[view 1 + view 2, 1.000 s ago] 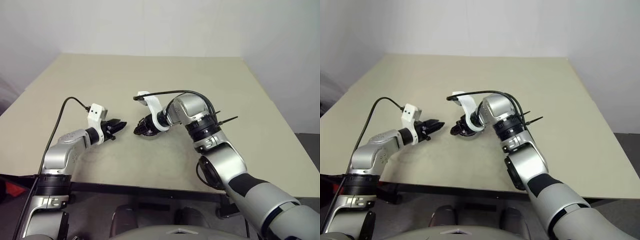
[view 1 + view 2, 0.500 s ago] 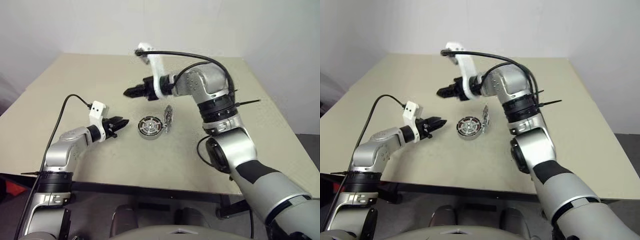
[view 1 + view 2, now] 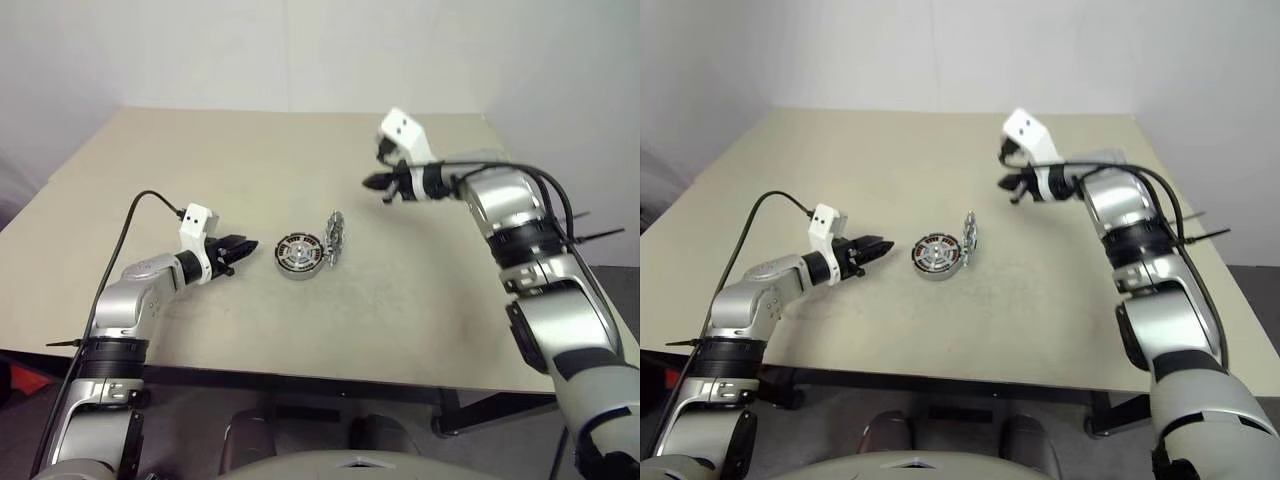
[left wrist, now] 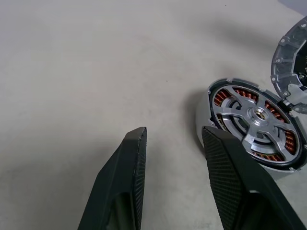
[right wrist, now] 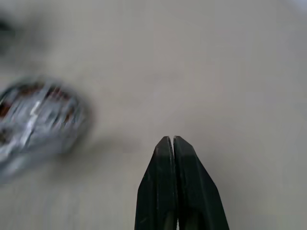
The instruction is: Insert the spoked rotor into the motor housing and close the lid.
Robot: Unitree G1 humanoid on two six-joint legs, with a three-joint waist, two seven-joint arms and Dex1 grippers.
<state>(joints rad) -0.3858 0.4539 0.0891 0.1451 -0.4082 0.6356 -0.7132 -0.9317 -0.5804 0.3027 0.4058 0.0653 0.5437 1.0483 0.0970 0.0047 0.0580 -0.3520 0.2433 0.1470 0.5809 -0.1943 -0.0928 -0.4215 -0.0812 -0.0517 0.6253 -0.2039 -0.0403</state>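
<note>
The motor housing (image 3: 298,255) sits mid-table, its copper windings showing through the spoked rotor (image 4: 254,117) that lies flat inside it, black rim around silver spokes. The lid (image 3: 335,237) stands tilted on its edge against the housing's right side, ribbed rim up. Just left of the housing, low over the table, my left gripper (image 3: 248,247) is open with nothing between its fingers; one finger (image 4: 223,158) is close beside the housing wall. My right gripper (image 3: 368,182) is raised well to the right of the parts, shut and empty. The right wrist view shows the housing (image 5: 38,120) blurred and apart from the fingers.
The beige table (image 3: 420,300) has nothing else on it. A white wall stands behind the far edge. Black cables loop over both forearms.
My right arm lifted off the housing, swung up and away to the right, and shut its fingers. The housing with rotor and leaning lid came into view. The left arm stayed put.
</note>
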